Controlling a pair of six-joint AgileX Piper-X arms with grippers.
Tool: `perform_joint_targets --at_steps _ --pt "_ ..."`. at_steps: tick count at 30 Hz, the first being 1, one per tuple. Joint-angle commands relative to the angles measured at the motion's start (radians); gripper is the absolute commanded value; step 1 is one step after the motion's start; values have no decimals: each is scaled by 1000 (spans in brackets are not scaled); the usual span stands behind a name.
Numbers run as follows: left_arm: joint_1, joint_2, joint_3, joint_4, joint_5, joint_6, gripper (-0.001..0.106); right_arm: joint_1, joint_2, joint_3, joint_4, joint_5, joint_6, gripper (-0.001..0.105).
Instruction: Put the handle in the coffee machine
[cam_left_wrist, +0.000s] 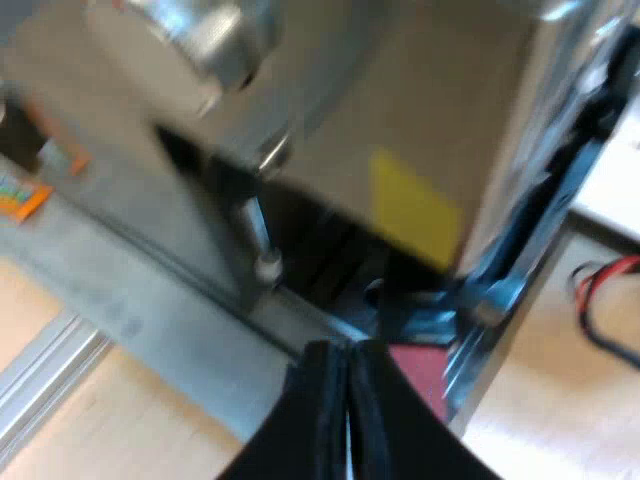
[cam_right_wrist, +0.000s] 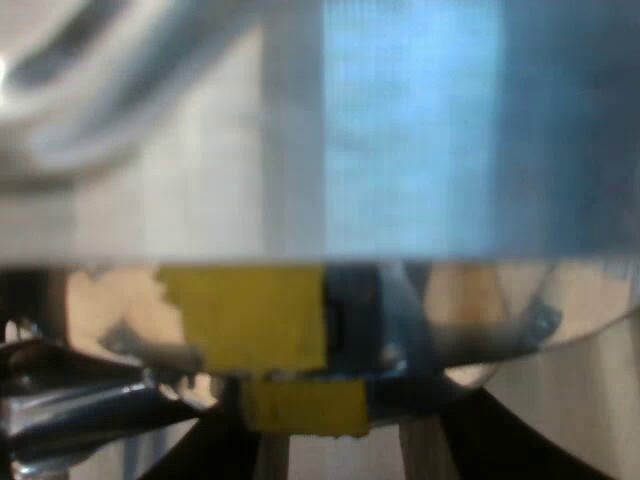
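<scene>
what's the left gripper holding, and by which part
Cannot tell. The left gripper is shut beside the holder's red handle end at the espresso machine front, but no grip shows.

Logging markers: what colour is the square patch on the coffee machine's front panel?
Yellow; the patch shows best in the left wrist view.

Left claw (cam_left_wrist: 345, 400) just before espresso machine (cam_left_wrist: 400, 120)

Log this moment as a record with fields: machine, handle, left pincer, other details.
machine: espresso machine, metal front with a yellow patch
handle: red end low at the machine's front; locked or loose unclear
left pincer: fingers together, tips just short of the red end
other: metal tube hanging under the machine's front
right wrist view: close up against the yellow patch
</scene>
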Motion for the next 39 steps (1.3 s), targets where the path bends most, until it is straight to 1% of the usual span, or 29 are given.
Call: perform_joint_targets --at_steps 1,11,16,17,21,27,28,33,39 --pt "-1 4 -6 -9 -44 -12 0 0 -141 -22 -67 -21 -6 30" --pt "-1 37 -6 -9 -81 -12 0 0 -185 -22 -53 -21 -6 30" --pt "-1 37 -6 -11 -82 -12 0 0 -195 -22 -51 -21 -6 30" --pt "-1 37 -6 -41 -105 -12 0 0 -195 -22 -51 -21 -6 30" --pt "-1 37 -6 -93 -140 -12 0 0 -195 -22 -51 -21 -3 30" --pt "-1 41 -6 -118 -143 -12 0 0 -197 -22 -60 -21 14 30" --pt "-1 47 -6 -117 -143 -12 0 0 -197 -22 -60 -21 26 30" --pt "-1 90 -6 -104 -157 -12 0 0 -206 -22 -60 -21 26 30" --pt "-1 140 -6 -68 -158 -12 0 0 -218 -22 -58 -21 31 30"
